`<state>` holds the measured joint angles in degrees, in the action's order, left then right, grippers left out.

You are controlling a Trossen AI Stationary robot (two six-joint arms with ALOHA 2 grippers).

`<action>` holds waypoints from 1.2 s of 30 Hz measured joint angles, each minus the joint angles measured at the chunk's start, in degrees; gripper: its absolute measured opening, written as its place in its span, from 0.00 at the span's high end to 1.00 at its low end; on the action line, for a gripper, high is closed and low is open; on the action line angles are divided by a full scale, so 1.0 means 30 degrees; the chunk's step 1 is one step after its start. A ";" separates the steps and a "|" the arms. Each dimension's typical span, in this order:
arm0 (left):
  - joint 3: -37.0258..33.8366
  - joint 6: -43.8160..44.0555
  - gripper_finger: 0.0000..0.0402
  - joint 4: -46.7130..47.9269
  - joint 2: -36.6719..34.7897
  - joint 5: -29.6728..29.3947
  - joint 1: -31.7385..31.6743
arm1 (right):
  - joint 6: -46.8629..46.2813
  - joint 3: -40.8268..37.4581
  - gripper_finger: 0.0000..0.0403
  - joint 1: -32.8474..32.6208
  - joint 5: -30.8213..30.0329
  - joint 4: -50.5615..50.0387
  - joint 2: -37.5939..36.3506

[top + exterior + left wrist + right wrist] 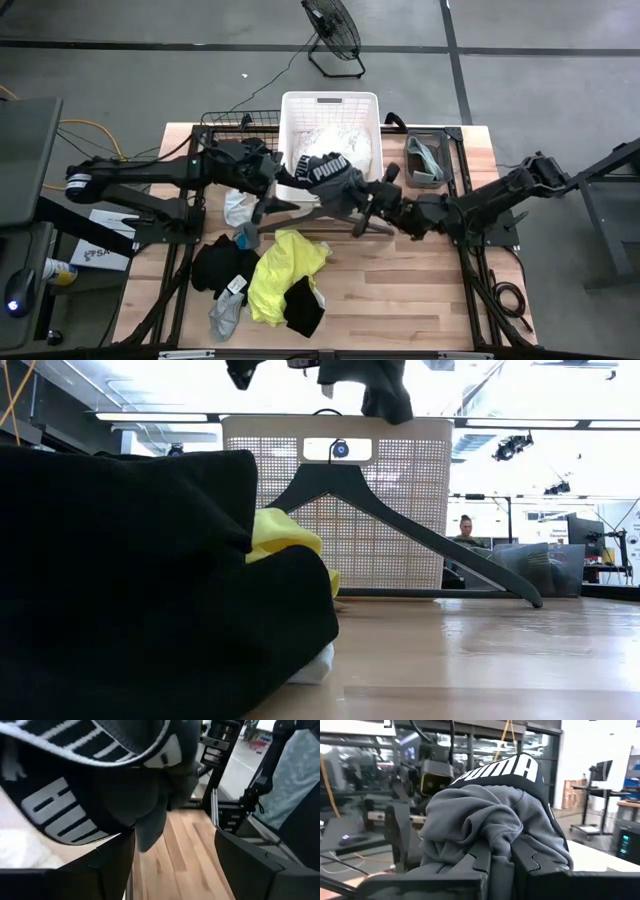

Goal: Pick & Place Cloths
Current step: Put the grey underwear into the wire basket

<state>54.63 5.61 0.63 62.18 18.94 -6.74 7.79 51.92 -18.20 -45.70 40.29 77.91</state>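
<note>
A grey garment with a black PUMA waistband point(330, 172) point(365, 385) hangs in the air over the near rim of the white basket point(300, 100). My right gripper point(360, 192) point(512, 855) is shut on its grey part. My left gripper point(272, 185) point(175, 865) is open at the waistband end point(60, 805); I cannot tell whether it touches. A white lacy cloth point(335, 135) lies in the basket. Neon yellow point(280, 270), black point(220, 265), grey-white point(228, 315) and white point(238, 205) cloths lie on the table's near left part. My right gripper pinches a bunched fold of the garment's grey fabric point(492, 827) between its two fingers point(487, 862), coming roughly level from the table's right. Several layers are gathered there. The garment is lifted clear of the table, and its waistband point(500, 772) rises beyond the fingers.
A dark hanger point(420, 525) point(290, 207) leans against the basket's near wall point(400, 490), below the held garment. A clear bin point(425, 158) stands right of the basket. The black heap point(120, 580) fills the near left. Bare wood shows at the near right point(400, 290).
</note>
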 joint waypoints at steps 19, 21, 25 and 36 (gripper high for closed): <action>0.0036 -0.1263 0.33 -0.4994 0.1003 -0.0613 0.0014 | -0.0825 0.0007 0.95 0.1864 0.4545 0.1243 0.0087; 0.0029 -0.1293 0.33 -0.5002 0.1182 -0.0663 0.0007 | -0.1025 0.0007 0.95 0.2100 0.5074 0.1352 0.0099; 0.0022 -0.1302 0.33 -0.6120 0.1736 -0.0551 0.0007 | -0.1144 0.0007 0.95 0.2467 0.6261 0.1377 0.0102; 0.0029 -0.1181 0.33 -0.8889 0.3597 -0.0409 0.0007 | -0.1040 0.0007 0.95 0.2725 0.7098 0.1190 0.0102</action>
<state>54.72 2.06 -26.04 72.98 17.71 -6.72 4.67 51.94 -10.03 -24.40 43.86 78.22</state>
